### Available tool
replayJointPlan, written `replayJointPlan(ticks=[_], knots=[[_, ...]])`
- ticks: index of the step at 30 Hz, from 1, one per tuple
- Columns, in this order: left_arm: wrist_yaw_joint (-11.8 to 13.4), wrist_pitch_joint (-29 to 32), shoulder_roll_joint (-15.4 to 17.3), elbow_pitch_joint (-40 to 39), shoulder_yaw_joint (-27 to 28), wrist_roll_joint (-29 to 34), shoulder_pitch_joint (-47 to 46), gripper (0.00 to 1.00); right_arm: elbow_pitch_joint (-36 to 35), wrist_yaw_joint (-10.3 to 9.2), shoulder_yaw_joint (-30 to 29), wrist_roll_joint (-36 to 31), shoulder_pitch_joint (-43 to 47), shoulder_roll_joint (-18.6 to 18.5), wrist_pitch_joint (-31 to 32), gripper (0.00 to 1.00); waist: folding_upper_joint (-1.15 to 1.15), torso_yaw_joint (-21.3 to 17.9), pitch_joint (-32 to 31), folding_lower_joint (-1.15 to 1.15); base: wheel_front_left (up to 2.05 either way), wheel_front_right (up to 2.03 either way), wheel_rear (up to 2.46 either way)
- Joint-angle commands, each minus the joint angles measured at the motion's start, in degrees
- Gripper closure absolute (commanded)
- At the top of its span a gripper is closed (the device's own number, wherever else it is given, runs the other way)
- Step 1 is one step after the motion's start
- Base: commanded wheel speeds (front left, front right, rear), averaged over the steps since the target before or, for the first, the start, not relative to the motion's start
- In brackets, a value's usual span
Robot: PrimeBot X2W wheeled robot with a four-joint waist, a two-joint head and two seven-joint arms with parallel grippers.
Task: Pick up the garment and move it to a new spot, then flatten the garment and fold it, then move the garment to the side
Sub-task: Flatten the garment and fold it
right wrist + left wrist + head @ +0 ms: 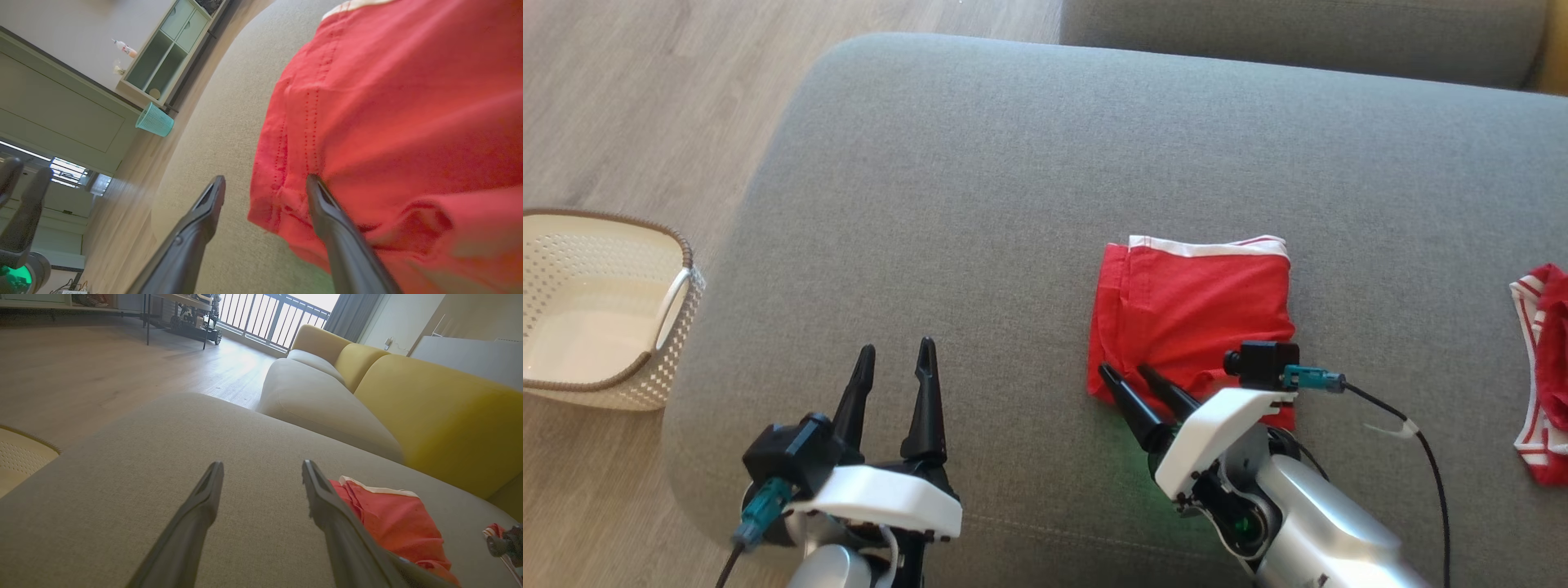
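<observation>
Garment, red with a white band, lies folded on the grey cushion, its near edge between the parted jaws of the right gripper, which hold nothing. Soft, light cloth, likely to sag and unfold if pinched by one layer; better to take all layers at that edge. Left gripper, jaws also apart and empty, stands well apart; basket beyond it.

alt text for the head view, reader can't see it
A folded red garment lies on a grey sofa cushion, the open right pincer at its near left corner. The open left pincer is further left over bare cushion; a pale basket stands on the floor at far left, a striped cloth at the right edge.
</observation>
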Motion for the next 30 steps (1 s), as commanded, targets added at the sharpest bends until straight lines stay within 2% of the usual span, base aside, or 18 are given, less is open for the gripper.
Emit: replayJointPlan(ticks=[1,9,14,17,20,22,24,26,30], knots=[[0.39,-0.3,0.25,-1.61,1.82,-0.26,-2.44,0.0,-0.62,0.0,0.49,-0.58,-0.91,0.72,-0.32,0.0,0.0,-0.12,-0.03,0.0,0.0,0.0,0.0],[0.35,-0.3,0.25,-1.58,2.1,0.35,-2.1,0.0,-2.09,0.0,-2.49,-0.75,-2.46,0.66,-3.66,0.0,0.0,-1.86,-1.18,0.0,0.0,0.0,0.0],[0.29,-0.3,0.25,-2.45,2.67,0.88,-1.75,0.0,-5.56,0.0,-7.4,-3.16,-2.78,-2.37,-6.47,0.0,0.0,-4.06,-2.63,0.0,0.0,0.0,0.0],[0.26,-0.3,0.25,-3.14,3.04,1.05,-1.42,0.0,-6.67,0.0,-11.9,-9.11,-2.33,-5.38,-7.77,0.0,0.0,-5.65,-3.53,0.0,0.0,0.0,0.0],[0.26,-0.3,0.25,-3.88,3.38,1.24,-1.13,0.0,-8.97,0.0,-17.31,-19.02,-1.09,-7.72,-8.18,0.0,0.0,-7.32,-4.16,0.0,0.0,0.0,0.0],[0.28,-0.3,0.25,-4.35,3.66,1.3,-1.04,0.0,-12.95,0.0,-22.13,-25.92,0.83,-7.87,-8.22,0.0,0.0,-8.39,-4.36,0.0,0.0,0.0,0.0],[0.23,-0.3,0.25,-4.7,3.81,1.39,-1.05,0.0,-17.76,0.0,-26.35,-32.8,3.89,-7.24,-8.23,0.0,0.0,-9.2,-4.52,0.0,0.0,0.0,0.0],[0.18,-0.3,0.25,-4.83,3.86,1.42,-1.12,0.0,-22.9,0.0,-30.55,-36.77,7.53,-5.12,-8.24,0.0,0.0,-9.82,-4.61,0.0,0.0,0.0,0.0],[-0.11,-0.3,0.25,-4.91,3.9,1.92,-1.14,0.0,-33.74,0.0,-35.39,-45.39,14.15,-2.58,-8.25,0.0,0.0,-10.84,-4.67,0.0,0.0,0.0,0.0]])
